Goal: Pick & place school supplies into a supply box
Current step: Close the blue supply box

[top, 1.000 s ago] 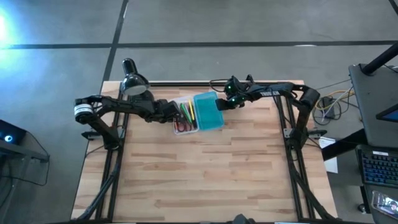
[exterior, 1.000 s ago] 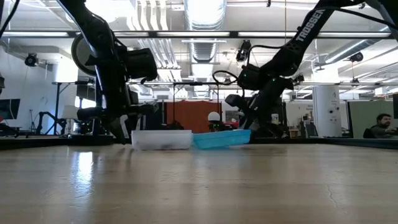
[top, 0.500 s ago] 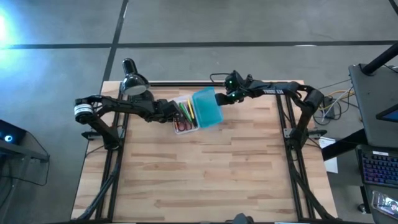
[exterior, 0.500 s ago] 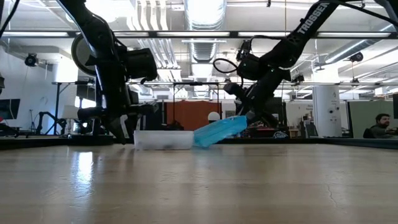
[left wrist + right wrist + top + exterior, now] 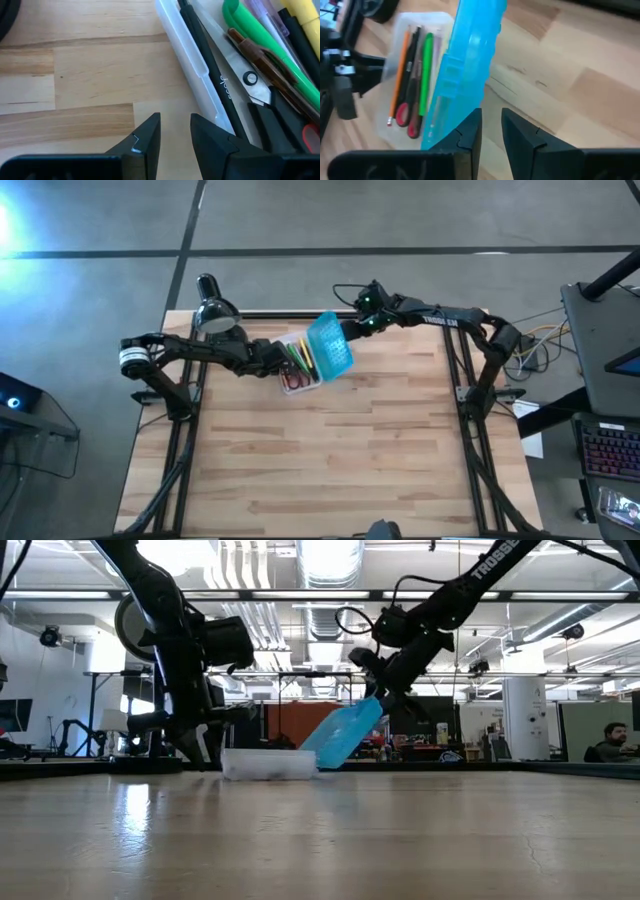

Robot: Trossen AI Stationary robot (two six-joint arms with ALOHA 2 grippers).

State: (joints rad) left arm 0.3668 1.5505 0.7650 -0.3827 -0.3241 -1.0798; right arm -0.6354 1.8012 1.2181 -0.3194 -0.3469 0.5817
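The clear supply box (image 5: 298, 365) sits on the table's far middle with pens, pencils and red-handled scissors (image 5: 412, 75) lying inside. Its teal-blue lid (image 5: 330, 348) stands tilted, low edge at the box, high edge up toward the right (image 5: 345, 733). My right gripper (image 5: 350, 332) is at that raised edge, fingers nearly together with bare wood showing between them (image 5: 491, 120). My left gripper (image 5: 277, 362) is low at the box's left long wall, fingers nearly together with nothing between them (image 5: 175, 127). My left gripper points steeply down at the table from the left, the outer side of one finger (image 5: 215, 140) against the box's clear long wall (image 5: 192, 80). The box rests flat on the table. My right gripper comes slanting down from the far right. The lid's raised free edge (image 5: 462, 112) lies on the outer side of one finger (image 5: 470, 130); nothing shows between the fingers. The lid is tilted, its low edge at the box.
A black desk lamp (image 5: 215, 310) stands at the far left corner, just behind my left arm. Bare wooden table (image 5: 330, 460) stretches across the near half. Beyond the table a person (image 5: 618, 740) sits in the room.
My right gripper has risen and moved toward the table's left and far edge. With it, the lid's free edge has swung up from lying flat on the table to a steep tilt, while its edge at the box has stayed down.
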